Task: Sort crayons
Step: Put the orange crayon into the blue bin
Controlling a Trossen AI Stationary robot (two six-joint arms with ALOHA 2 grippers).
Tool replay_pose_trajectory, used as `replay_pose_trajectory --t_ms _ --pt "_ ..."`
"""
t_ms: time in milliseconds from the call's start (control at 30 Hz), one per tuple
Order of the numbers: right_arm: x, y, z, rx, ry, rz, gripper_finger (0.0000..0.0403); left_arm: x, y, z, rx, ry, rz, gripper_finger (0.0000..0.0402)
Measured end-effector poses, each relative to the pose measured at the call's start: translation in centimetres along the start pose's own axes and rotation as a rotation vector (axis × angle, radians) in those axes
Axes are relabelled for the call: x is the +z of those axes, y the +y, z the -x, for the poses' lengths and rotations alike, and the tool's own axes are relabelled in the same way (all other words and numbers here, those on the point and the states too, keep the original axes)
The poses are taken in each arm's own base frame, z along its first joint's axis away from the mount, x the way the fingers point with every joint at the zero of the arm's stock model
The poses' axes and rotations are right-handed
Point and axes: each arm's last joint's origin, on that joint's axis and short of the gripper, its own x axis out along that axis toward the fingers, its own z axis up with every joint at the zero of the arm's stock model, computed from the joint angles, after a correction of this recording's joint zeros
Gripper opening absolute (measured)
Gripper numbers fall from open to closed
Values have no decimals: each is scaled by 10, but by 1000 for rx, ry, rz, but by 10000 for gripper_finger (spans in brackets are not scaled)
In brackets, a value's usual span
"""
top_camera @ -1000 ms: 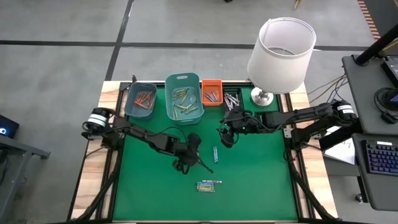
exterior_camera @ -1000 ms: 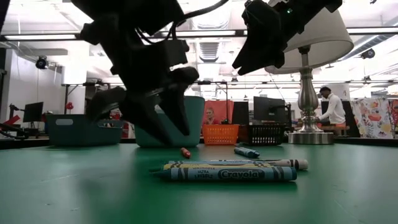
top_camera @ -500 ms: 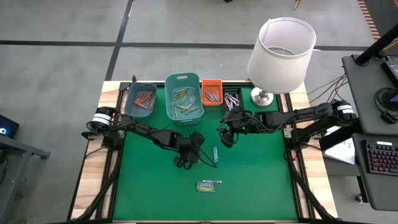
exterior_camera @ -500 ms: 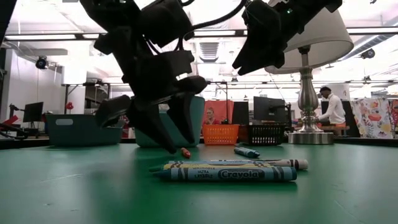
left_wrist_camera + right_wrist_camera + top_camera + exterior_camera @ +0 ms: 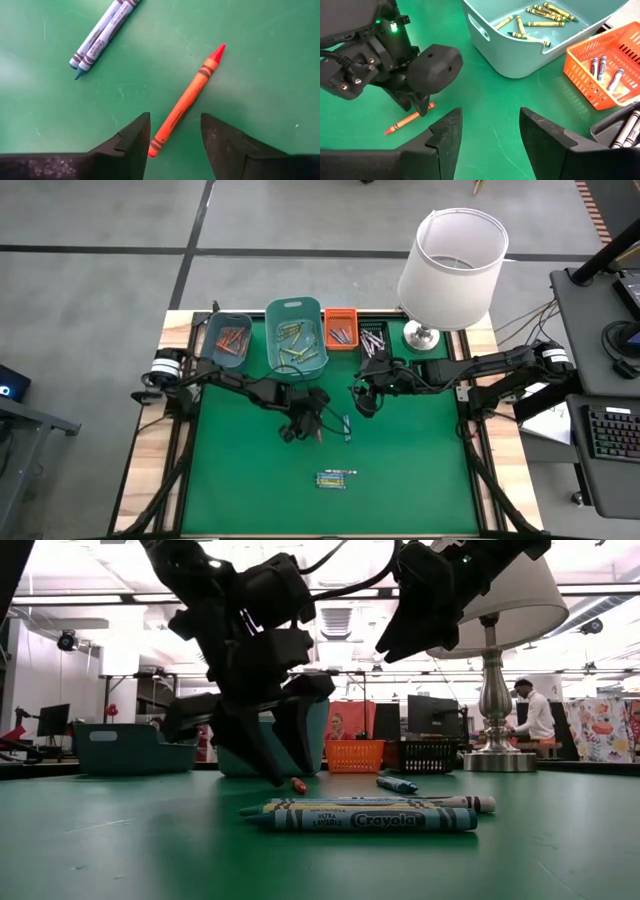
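An orange-red crayon lies flat on the green mat near its middle. My left gripper is open and tilted down low over the mat, its fingers standing on either side of the crayon's blunt end. The low view shows that gripper just beside the crayon. Two blue crayons lie side by side just beyond. A small bunch of crayons rests nearer the front edge. My right gripper hangs open above the mat, right of centre.
Along the far edge stand a grey-blue bin with orange-red crayons, a teal bin with yellow-green ones, an orange basket with blue ones and a black bin. A lamp stands at the far right corner. A person shows in the room behind.
My left gripper has moved a little across the mat toward the orange-red crayon, sunk slightly and rolled, so its fingers now straddle the crayon's blunt end. No crayon has moved.
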Motion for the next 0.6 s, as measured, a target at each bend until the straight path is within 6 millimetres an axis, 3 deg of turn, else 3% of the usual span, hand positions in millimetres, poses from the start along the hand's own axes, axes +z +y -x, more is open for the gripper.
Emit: replay_pose_trajectory --t_ms 600 --pt "0 0 0 0 0 8 187 -4 3 0 -4 -1 -20 11"
